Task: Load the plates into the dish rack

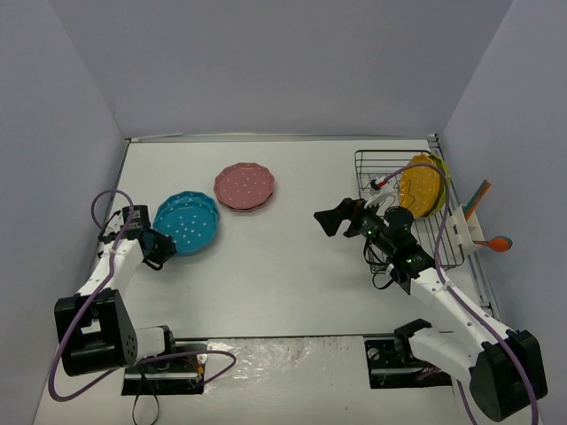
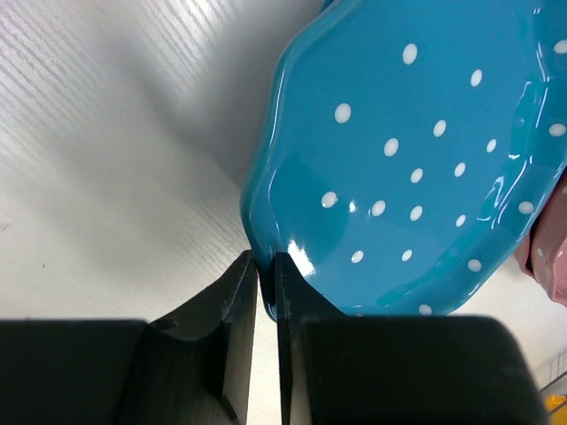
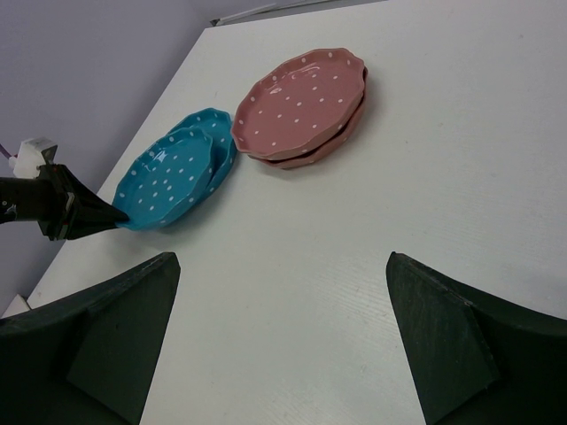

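The blue plate (image 2: 416,159) and pink plates (image 3: 301,102) are glossy and smooth, the table (image 3: 461,177) matt, the dish rack (image 1: 365,168) wire.

left end effector (image 2: 267,263) pinched shut, right end effector (image 3: 282,266) spread wide.

White table (image 1: 292,292), orange spoon (image 1: 499,243), white caddy (image 1: 458,229) at right

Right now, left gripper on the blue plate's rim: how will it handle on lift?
Probably stiff: the blue plate holds its shape pinched only at the rim by the left gripper. The glossy glaze suggests it may slip or swing. Looks ceramic, so it could chip against the second blue plate below.
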### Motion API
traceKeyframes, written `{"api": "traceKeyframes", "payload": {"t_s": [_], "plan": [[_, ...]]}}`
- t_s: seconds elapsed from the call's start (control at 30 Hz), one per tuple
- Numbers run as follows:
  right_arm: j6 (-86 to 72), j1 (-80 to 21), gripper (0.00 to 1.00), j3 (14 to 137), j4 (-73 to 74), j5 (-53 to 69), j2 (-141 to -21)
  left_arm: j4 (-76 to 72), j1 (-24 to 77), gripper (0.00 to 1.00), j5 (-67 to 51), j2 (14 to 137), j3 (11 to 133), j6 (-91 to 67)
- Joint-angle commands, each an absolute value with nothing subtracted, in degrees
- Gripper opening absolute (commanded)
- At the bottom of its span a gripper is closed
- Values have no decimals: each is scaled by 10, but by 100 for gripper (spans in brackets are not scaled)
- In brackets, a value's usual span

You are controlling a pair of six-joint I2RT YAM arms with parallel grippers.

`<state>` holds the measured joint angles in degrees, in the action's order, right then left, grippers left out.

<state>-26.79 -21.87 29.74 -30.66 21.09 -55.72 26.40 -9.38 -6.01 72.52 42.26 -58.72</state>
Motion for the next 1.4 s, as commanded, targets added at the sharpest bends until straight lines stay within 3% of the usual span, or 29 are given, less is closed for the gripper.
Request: {"api": "traceKeyframes", "payload": {"t_s": [0.0, 0.2, 0.63, 0.87, 1.0, 1.37], "plan": [[-264, -224, 100, 302, -367, 203, -555, 214, -95, 2, -91, 722, 427, -574], [-265, -225, 100, 300, -369, 201, -556, 206, -97, 21, -90, 714, 420, -575], [-265, -233, 100, 299, -376, 203, -565, 181, -102, 48, -97, 713, 404, -574], [-264, -238, 100, 297, -381, 206, -571, 111, -109, 75, -115, 702, 358, -575], [-262, -242, 100, 295, -382, 206, -571, 63, -113, 79, -123, 695, 333, -577], [-258, -245, 100, 287, -393, 207, -569, -88, -126, 78, -131, 681, 253, -601]]}}
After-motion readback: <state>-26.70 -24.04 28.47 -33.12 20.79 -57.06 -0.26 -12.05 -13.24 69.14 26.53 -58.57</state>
